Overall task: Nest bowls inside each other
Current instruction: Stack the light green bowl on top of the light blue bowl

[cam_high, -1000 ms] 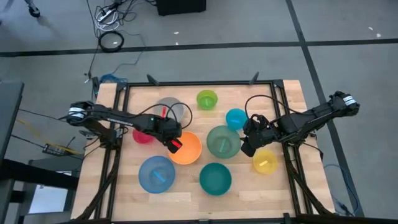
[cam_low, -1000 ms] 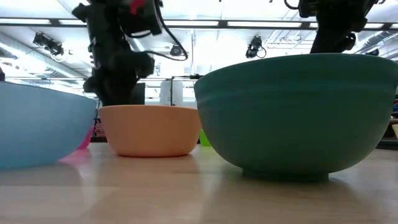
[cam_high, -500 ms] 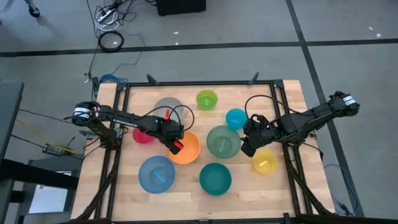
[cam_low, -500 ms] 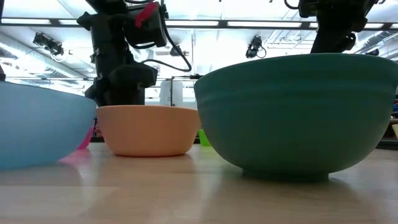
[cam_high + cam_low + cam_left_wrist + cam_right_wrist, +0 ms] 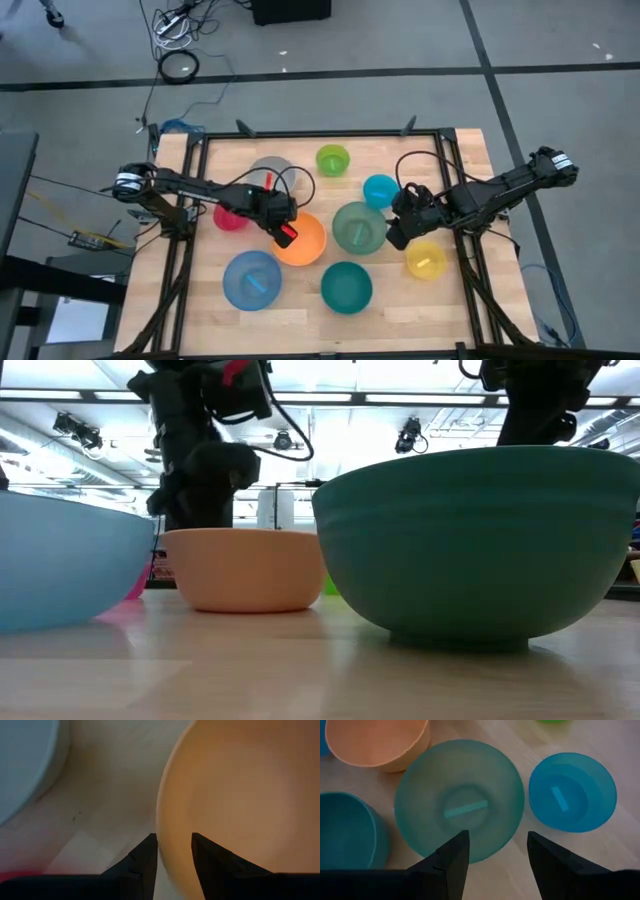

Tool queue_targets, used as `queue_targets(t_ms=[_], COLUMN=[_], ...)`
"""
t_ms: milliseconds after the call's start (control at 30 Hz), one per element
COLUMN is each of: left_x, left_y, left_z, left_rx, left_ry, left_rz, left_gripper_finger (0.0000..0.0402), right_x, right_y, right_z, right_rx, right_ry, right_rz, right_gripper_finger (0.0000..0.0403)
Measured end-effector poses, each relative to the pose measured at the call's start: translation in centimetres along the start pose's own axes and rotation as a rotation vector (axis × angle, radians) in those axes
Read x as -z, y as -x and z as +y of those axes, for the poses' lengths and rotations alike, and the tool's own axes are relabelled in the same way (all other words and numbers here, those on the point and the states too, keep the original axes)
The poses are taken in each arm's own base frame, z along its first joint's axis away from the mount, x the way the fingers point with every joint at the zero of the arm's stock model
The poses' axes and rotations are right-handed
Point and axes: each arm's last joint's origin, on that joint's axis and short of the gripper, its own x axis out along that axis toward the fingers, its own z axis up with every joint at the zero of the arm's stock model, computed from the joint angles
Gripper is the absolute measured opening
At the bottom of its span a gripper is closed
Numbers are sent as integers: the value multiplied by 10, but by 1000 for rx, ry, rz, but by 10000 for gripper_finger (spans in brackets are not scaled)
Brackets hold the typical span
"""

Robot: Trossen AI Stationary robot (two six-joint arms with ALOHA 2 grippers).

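Several round plastic bowls stand apart on the wooden table, each on its base. They are grey, lime green, cyan, pink-red, orange, dark green, yellow, blue and teal. My left gripper is at the orange bowl's left rim, part open around it. My right gripper hangs open above the table between the dark green bowl and the yellow one, holding nothing. My left gripper is around the orange bowl's rim on the side toward the table's left edge. One finger is inside the bowl and one outside. The fingers come steeply from above. The bowl rests upright on the table.
The blue bowl and the teal bowl stand near the front edge. A black frame borders the table. Bare wood shows along the front edge and at the far right corner.
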Motion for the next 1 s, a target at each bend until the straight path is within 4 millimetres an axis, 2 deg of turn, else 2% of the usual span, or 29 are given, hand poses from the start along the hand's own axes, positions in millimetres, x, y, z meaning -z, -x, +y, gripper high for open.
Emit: queue_targets(t_ms=[167,400,500,600,733,933,1000], left_x=[-8,-19,-29,-36,-35,-4,7], left_y=[13,31,45,76,134,214,231], left_z=[-6,-13,-20,-28,-26,1,11], left_rx=[4,5,42,103,171,260,277], left_ry=[-24,-78,-123,-180,-224,-182,-167], left_rz=[-15,-58,-105,-200,-391,-674,-744], left_gripper_finger=[129,129,129,129,129,129,129], right_x=[3,25,31,34,35,35,35], right_y=[-4,-25,-34,-43,-50,-58,-60], right_z=[-2,-11,-10,-6,-9,-18,-22], right_rx=[12,58,21,-48,-43,8,24], right_ry=[-34,-128,-170,-207,-230,-252,-261], right_rz=[9,82,84,48,16,12,15], right_gripper_finger=[187,187,187,187,187,187,187])
